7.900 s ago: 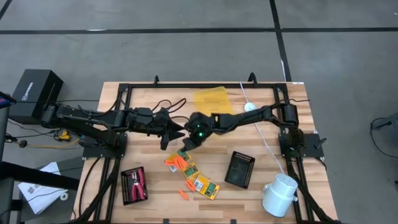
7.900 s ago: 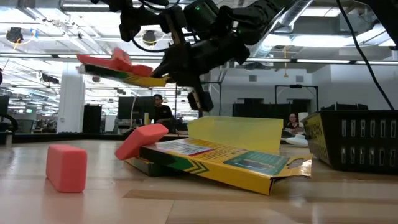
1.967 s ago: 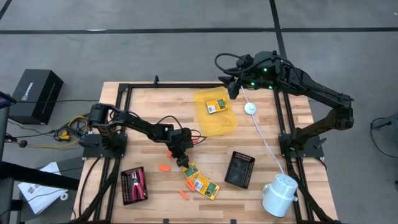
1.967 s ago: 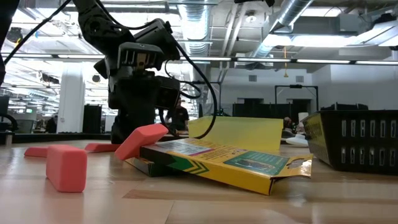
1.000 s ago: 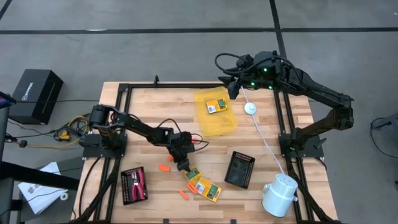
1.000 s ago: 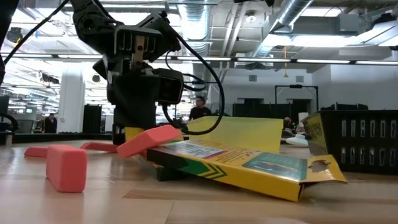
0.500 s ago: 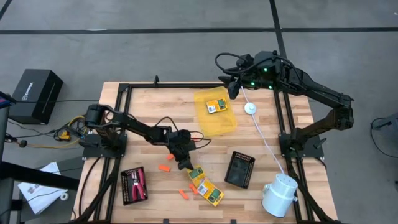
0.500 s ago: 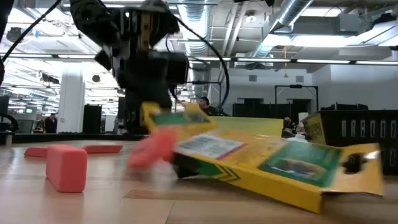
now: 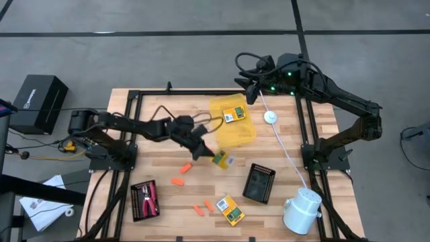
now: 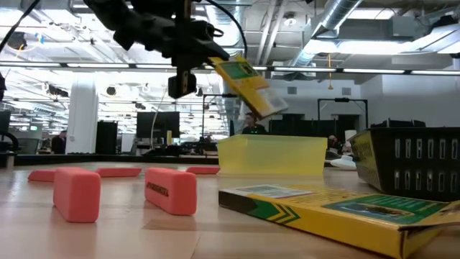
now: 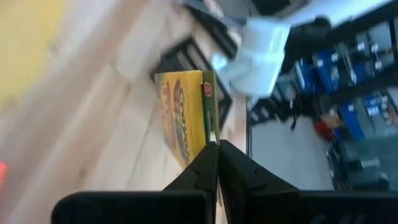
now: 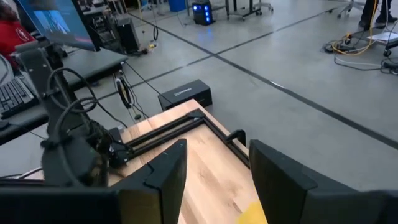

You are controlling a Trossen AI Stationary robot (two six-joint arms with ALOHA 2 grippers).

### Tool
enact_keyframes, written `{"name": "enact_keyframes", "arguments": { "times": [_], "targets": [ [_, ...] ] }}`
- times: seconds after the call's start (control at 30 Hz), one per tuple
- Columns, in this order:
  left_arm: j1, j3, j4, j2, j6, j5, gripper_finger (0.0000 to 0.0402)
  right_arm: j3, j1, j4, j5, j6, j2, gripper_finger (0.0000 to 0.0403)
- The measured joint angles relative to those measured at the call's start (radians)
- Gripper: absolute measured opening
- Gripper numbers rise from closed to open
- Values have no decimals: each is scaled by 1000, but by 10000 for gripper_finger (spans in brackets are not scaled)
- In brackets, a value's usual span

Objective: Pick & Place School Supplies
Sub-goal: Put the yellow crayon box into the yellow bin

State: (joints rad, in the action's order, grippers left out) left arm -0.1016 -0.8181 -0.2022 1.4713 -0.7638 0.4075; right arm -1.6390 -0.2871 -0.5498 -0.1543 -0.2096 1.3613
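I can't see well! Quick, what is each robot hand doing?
Left gripper: shut on a yellow-and-green card box, lifted off the table.
Right gripper: open, holding nothing.

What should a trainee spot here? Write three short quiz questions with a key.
1. True or false: the left fingers are shut on a card box held above the table.
2. Where does a second box lie? A: in the yellow tray. B: in the black basket. C: on the floor.
3. Fill in: the right fingers stand ____ (open or shut).
Key: 1 true; 2 A; 3 open.
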Motion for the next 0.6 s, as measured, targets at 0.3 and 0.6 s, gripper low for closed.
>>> {"name": "enact_keyframes", "arguments": {
  "times": [0.3, 0.6],
  "targets": [
    [-146, 0, -7, -21, 16, -16, 0, 0, 0, 59, 0, 0, 0, 160],
    [-245, 0, -94, -15, 25, -15, 0, 0, 0, 66, 0, 0, 0, 162]
  ]
}}
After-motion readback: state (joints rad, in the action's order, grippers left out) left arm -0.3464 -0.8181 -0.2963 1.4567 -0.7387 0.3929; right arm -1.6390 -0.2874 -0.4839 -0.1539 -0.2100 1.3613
